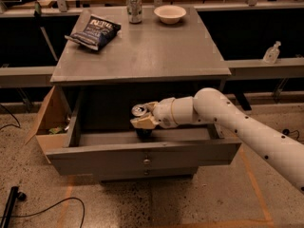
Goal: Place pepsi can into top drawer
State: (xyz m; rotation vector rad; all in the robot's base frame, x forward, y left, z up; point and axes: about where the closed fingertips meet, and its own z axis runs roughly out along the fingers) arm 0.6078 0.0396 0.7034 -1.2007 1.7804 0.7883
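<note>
The top drawer point(142, 151) of the grey cabinet stands pulled open, its front carrying a small round knob point(147, 161). My gripper point(142, 121) reaches in from the right, over the drawer's inside. It is opening around the pepsi can point(140, 120), whose silver top shows above the fingers and whose dark body shows below them. The can stands upright with its base low in the drawer, near the drawer floor. Whether it touches the floor I cannot tell.
On the cabinet top point(142, 51) lie a dark chip bag point(94, 31), a pale silver-green can point(134, 6) and a white bowl point(170, 13). A cardboard box point(51, 122) stands left of the cabinet. A cable runs over the floor at the lower left.
</note>
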